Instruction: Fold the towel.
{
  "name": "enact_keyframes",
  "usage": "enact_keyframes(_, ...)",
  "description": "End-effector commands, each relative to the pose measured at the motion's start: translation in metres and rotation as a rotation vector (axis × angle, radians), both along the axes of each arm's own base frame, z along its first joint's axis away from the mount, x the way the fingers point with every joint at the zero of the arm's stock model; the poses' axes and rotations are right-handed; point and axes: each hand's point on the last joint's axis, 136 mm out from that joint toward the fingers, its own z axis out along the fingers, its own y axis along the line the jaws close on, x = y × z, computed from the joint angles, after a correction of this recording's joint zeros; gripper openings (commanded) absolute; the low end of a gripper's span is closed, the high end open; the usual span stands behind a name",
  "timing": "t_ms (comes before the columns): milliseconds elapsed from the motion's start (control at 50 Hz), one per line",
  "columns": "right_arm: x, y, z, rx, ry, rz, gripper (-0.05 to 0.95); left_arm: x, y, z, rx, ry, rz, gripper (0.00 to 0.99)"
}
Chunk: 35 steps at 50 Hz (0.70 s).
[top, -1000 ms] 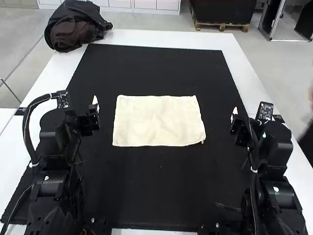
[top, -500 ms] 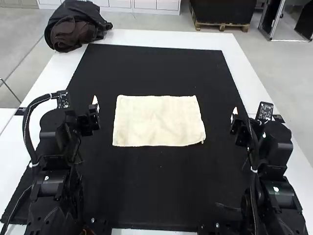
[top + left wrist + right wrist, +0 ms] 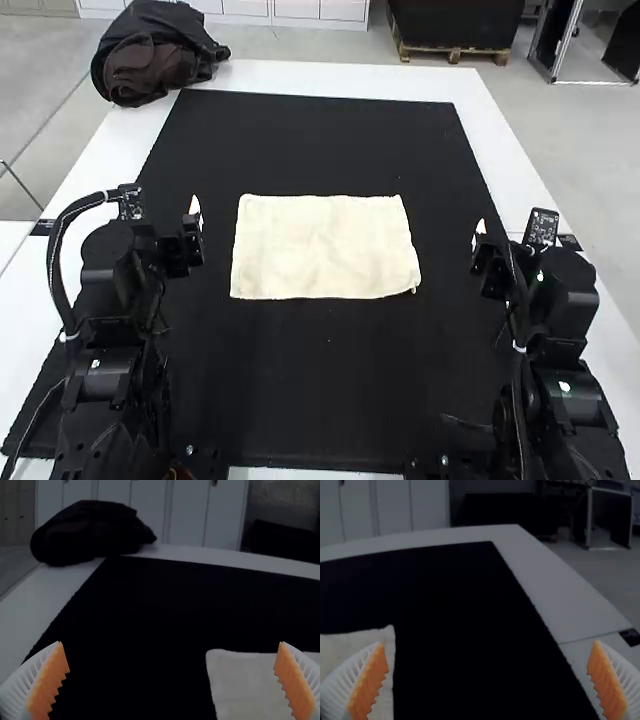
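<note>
The cream towel (image 3: 325, 247) lies flat as a rectangle on the black mat, with slight wrinkles and a small tag-like bit at its near right corner; whether it is folded in layers I cannot tell. My left gripper (image 3: 194, 228) is off the towel's left side, and my right gripper (image 3: 480, 245) is off its right side, both apart from it. In the left wrist view, the left gripper (image 3: 171, 680) stands open beyond the towel's corner (image 3: 245, 680). The right wrist view has the right gripper (image 3: 488, 680) open too, with part of the towel (image 3: 345, 652) showing.
The black mat (image 3: 320, 130) covers most of the white table (image 3: 500, 150). A dark bundled cloth or jacket (image 3: 155, 55) rests at the table's far left corner. Mat surface surrounds the towel on every side.
</note>
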Motion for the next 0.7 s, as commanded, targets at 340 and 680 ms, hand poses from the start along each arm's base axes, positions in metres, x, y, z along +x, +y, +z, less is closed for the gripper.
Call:
enact_keyframes(340,0.001,0.016,-0.004,0.002,0.008,0.098,0.92,0.0,-0.001,0.002,0.02,-0.011,-0.006,0.966)
enact_keyframes(680,0.001,0.017,-0.004,0.002,0.008,0.099,0.92,0.0,-0.001,0.003,0.016,-0.016,-0.005,0.966)
